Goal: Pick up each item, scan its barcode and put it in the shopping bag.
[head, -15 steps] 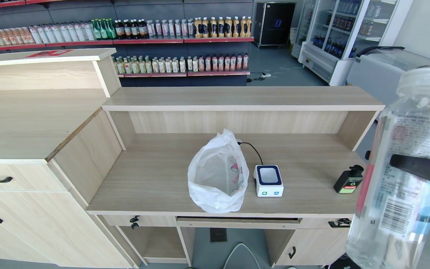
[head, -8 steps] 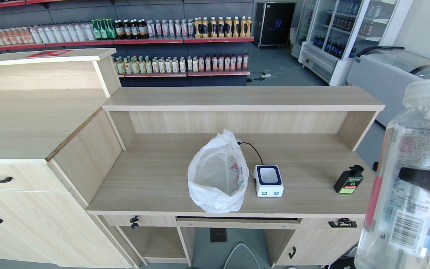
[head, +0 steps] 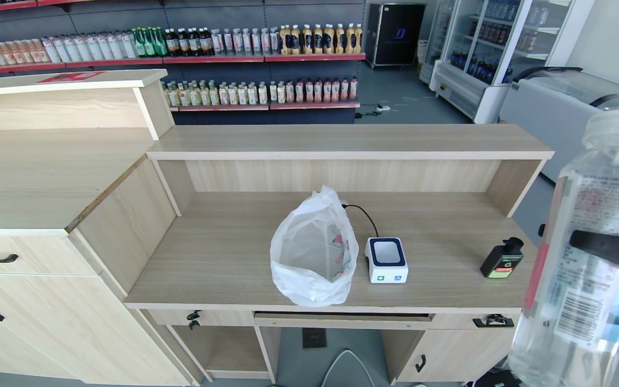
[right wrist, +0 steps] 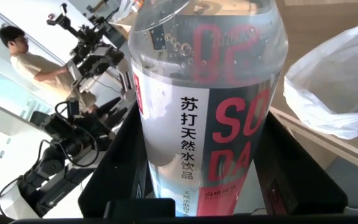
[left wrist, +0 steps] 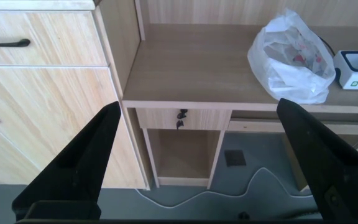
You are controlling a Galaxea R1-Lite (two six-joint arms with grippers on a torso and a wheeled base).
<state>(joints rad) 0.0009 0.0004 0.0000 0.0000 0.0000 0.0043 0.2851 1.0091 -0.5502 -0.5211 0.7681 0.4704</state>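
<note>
A clear soda water bottle [head: 589,258] with a white cap and a barcode label stands close to the head camera at the far right, held upright in my right gripper [head: 618,252], which is shut on it. The right wrist view has the same bottle [right wrist: 207,106] between the black fingers [right wrist: 114,168]. A white plastic shopping bag [head: 312,250] sits open on the counter, with the white scanner [head: 386,260] right beside it. A small black bottle [head: 502,259] stands at the counter's right end. My left gripper [left wrist: 197,162] hangs open below and left of the counter, with the bag [left wrist: 294,59] beyond it.
The wooden checkout counter [head: 223,258] has a raised back ledge and side walls. A taller cabinet with drawers [head: 30,215] stands to the left. Store shelves with drinks [head: 207,43] and fridges [head: 481,48] lie behind.
The held bottle first dropped down and to the right in the head view, then rose very slightly. The bag, scanner and small black bottle stayed put.
</note>
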